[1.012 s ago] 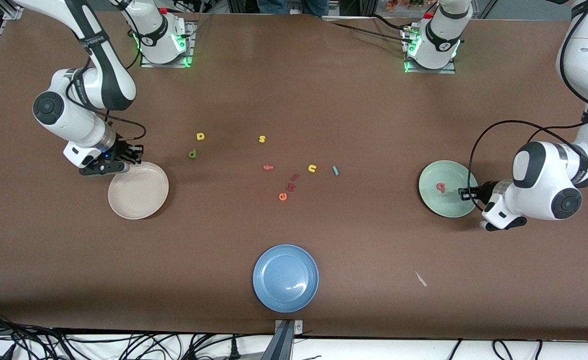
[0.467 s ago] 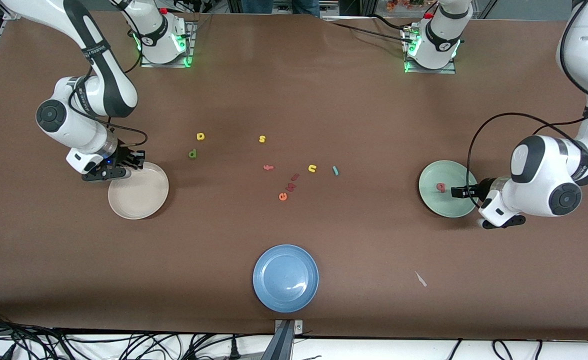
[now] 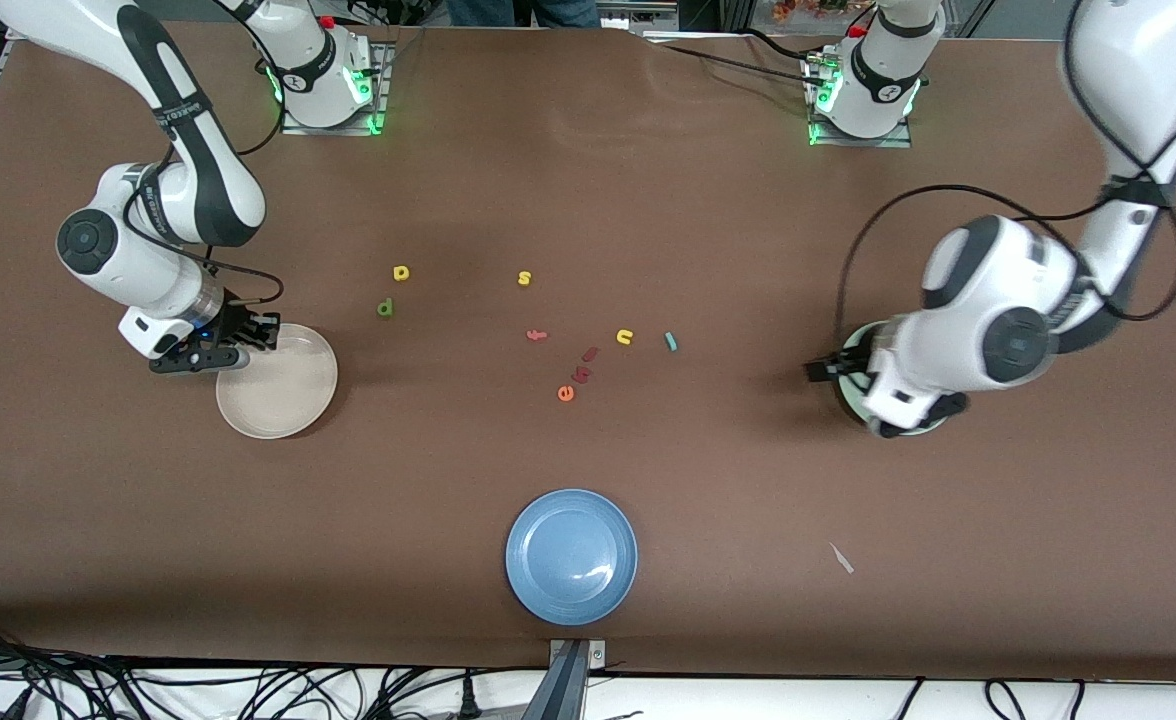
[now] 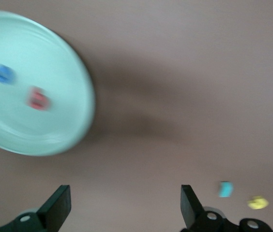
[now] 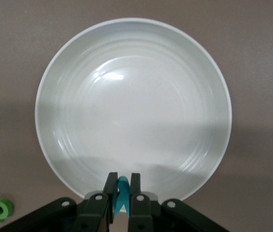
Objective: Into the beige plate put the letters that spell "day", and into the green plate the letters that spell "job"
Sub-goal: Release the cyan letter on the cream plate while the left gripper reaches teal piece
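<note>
Beige plate [image 3: 278, 385], mint-green plate [image 4: 25, 82], brown table [image 3: 588, 200]

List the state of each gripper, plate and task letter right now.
left gripper: open, empty, over the table beside the green plate.
right gripper: shut on the teal letter, over the beige plate's rim.
green plate: holds the red letter and blue letter.
beige plate: empty.
blue plate: empty.
teal bar letter, yellow letter, green letter: loose on the table.
</note>
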Tool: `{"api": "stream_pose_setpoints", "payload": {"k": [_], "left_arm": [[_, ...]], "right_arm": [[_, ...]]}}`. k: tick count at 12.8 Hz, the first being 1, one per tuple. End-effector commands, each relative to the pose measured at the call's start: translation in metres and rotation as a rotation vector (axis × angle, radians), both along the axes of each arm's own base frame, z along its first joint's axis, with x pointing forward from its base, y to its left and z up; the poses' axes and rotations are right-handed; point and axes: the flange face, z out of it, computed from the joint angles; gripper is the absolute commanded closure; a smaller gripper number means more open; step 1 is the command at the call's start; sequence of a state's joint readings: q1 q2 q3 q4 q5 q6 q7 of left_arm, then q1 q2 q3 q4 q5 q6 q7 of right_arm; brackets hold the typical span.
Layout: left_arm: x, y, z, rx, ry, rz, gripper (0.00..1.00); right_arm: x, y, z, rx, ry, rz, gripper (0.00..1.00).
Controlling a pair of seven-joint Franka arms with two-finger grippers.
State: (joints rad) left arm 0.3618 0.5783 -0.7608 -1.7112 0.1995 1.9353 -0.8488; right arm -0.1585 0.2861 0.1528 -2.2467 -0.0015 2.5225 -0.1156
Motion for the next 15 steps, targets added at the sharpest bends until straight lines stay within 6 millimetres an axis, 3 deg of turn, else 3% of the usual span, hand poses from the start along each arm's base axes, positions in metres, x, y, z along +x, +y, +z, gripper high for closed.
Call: {"api": "stream_pose_setpoints", "payload": {"k": [1,3,4,7,10,15], "left_arm": [[-0.015,-0.082,-0.034,-0.035,-0.048,0.140,0.07],[-0.026,-0.116,-0.062,0.005,-0.086,0.156,0.11],[-0.034,-0.127,-0.078,0.046,-0.091,0.154,0.14],[-0.043,-0.146,-0.110,0.064,-0.131,0.209,0.22],[-0.050,-0.157,-0.116,0.060,-0.124,0.215,0.29],[-0.087,-0.168,-0.138,0.100,-0.073,0.169,0.29]], "right_arm": [[0.012,-0.005,-0.007,0.006,-0.001,0.008,0.88],[0.013,-0.010,-0.008,0.003,-0.001,0.000,0.58],[0.013,-0.009,-0.008,0.003,0.001,0.001,0.56],[0.011,-0.003,-0.007,0.006,0.010,-0.014,0.55],[0.002,0.004,0.000,0.005,0.049,-0.048,0.55],[-0.019,0.065,0.017,0.008,0.090,-0.131,0.55]]}}
